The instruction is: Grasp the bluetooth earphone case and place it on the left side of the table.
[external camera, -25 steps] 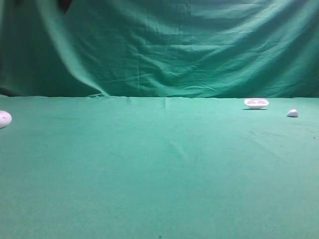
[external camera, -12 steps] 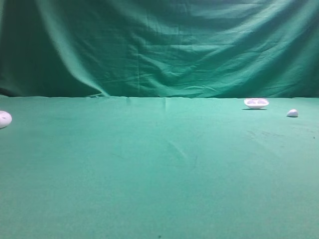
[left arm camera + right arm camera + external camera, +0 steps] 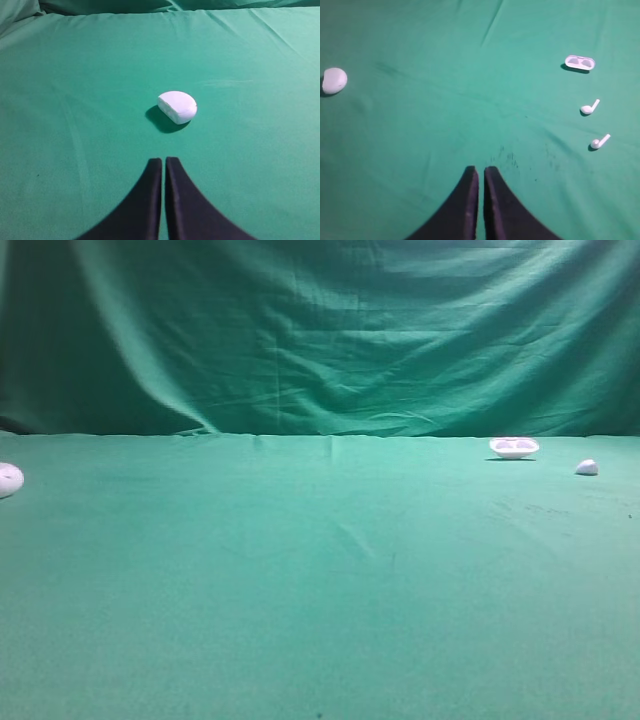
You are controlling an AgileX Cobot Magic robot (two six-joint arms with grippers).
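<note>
Lying on green cloth, smooth rounded bluetooth earphone case; both grippers pressed together.

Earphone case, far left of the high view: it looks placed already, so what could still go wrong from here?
1. The earphone case lies at the left border of the high view, partly cut off; how near it sits to the table edge cannot be judged there.
2. The left gripper, jaws shut, points straight at the case; any forward motion would likely shove it.
3. Two loose earbuds lie right of the shut right gripper; a sweep could scatter them.
</note>
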